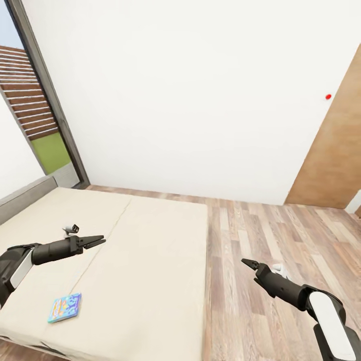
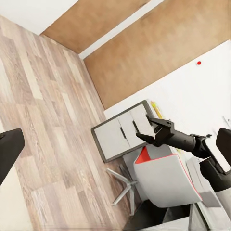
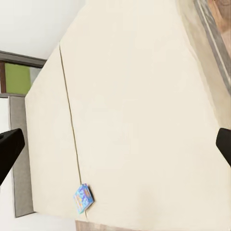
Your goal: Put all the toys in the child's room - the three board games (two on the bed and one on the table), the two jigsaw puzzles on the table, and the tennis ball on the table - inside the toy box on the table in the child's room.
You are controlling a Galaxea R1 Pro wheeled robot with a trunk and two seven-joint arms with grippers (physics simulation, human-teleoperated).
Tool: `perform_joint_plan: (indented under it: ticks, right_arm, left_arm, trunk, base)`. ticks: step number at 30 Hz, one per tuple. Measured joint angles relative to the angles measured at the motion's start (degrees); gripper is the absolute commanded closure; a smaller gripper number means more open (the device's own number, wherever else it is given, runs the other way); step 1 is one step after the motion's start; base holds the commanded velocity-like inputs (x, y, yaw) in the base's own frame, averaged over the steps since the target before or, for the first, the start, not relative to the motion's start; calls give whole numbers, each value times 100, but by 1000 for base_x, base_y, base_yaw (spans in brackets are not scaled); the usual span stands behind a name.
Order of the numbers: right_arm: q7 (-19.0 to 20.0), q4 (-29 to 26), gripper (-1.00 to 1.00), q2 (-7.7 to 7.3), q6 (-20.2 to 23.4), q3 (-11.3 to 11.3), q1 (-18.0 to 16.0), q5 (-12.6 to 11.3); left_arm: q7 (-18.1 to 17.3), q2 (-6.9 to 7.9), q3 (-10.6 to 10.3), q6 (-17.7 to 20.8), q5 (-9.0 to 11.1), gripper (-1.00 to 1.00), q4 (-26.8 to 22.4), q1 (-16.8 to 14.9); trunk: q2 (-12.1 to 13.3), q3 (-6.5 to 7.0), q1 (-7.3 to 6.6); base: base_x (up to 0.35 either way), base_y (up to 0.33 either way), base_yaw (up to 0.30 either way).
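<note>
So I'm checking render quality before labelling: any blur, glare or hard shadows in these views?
Head view: sharp, flat even light, the small blue box casts barely any shadow on the bed. Left wrist view: crisp, no glare on the floor. Right wrist view: the bed looks washed out, and the dark fingers at the edges are soft.

Small blue board game [image 1: 65,307] is lying flat on the beige bed [image 1: 150,260], near its front left corner, turned slightly askew. Bed is sitting low, plain mattress with grey headboard at the left.
</note>
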Motion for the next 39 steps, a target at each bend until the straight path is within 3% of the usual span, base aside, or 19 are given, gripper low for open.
perform_joint_plan:
  ticks: [25,39]
  right_arm:
    - [0,0,-100,2,-1,0,0,4]
    - [0,-7,-100,11,0,1,-2,9]
  left_arm:
    - [0,0,0,0,4,-100,0,1]
    - [0,1,1,0,3,-100,-2,5]
  trunk:
    - [0,0,0]
    - [0,0,0]
  base:
    - [0,220,-260]
    - [0,280,-33]
